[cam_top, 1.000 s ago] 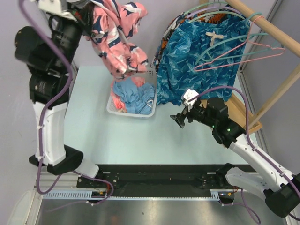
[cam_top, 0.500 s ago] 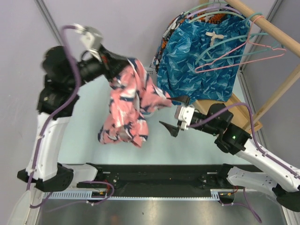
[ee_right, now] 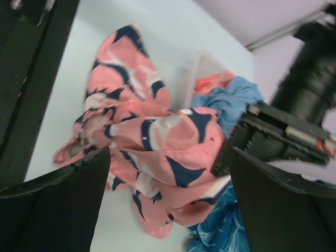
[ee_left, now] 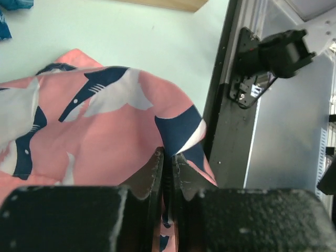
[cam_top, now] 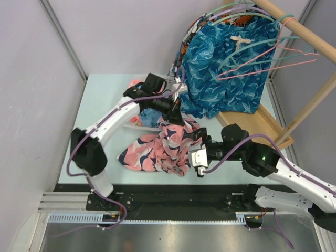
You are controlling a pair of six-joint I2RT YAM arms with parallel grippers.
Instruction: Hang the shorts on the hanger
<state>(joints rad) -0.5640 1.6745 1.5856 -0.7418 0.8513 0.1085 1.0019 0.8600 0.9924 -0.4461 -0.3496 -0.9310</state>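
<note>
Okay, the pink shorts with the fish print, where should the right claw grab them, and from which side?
Probably the raised fold on the right side of the shorts, below where the left claw pinches them. Come in level from the right: the right claw is open and faces that fold, while the rest lies slack on the table.

Bright, even overhead light leaves only soft shadows under the crumpled coral-pink fish-print fabric shorts [cam_top: 163,149] beside the right gripper [cam_top: 196,156]. From the right wrist, the black left gripper [ee_right: 236,147] is motion-blurred; the right gripper's 2 near fingers [ee_right: 52,184] loom dark, unfocused. Dull glare lies on the steel strip [cam_top: 173,236] behind it.
</note>
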